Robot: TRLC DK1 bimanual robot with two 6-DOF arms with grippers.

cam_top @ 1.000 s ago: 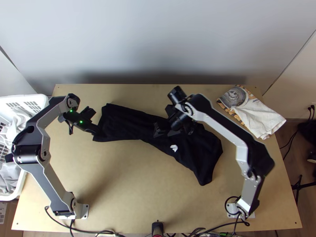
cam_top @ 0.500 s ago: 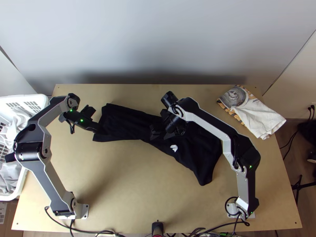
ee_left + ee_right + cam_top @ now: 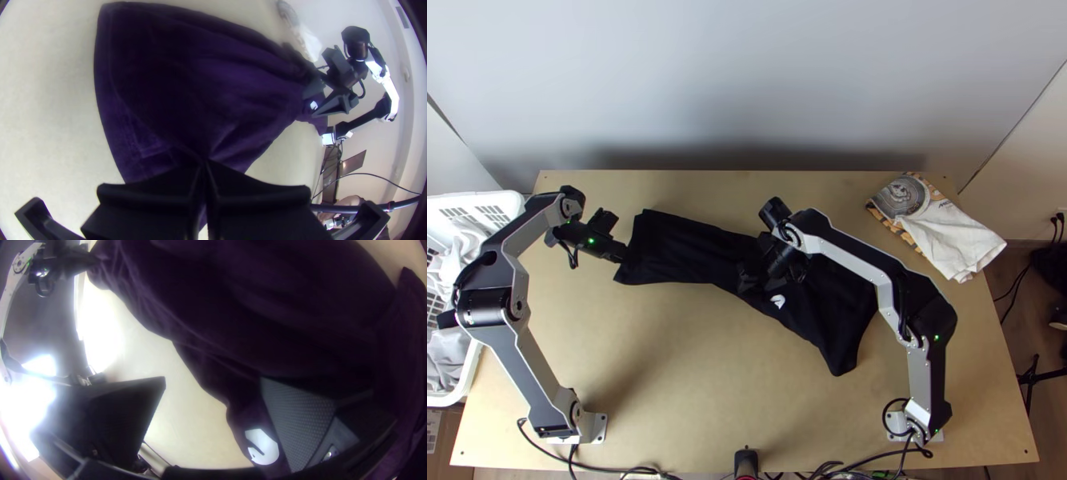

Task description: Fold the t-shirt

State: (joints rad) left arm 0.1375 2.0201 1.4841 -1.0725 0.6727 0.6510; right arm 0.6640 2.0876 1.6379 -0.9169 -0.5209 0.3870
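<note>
Clamps one end of black T-shirt [image 3: 683, 250] w/ L tool [image 3: 624, 256]; has R tool [image 3: 761, 282] w/ fingers well apart at shirt's mid, nr white logo [image 3: 778, 301]. Lies long & rumpled across desk [image 3: 667, 368], btwn both arms' bases & far edge.

Black T-shirt [image 3: 683, 248] lies stretched across the table [image 3: 667, 344] before you, rumpled and slantwise.
You see the dark garment run as a long, narrow band from a blunt, fairly straight left end [image 3: 627, 268] to a broader right part, where a corner [image 3: 839, 364] points toward the table's near edge; a small white mark [image 3: 777, 301] shows beside the near border around mid-length, and in your wrist views creases [image 3: 187, 335] run along the cloth, though you cannot tell how many layers lie there.
</note>
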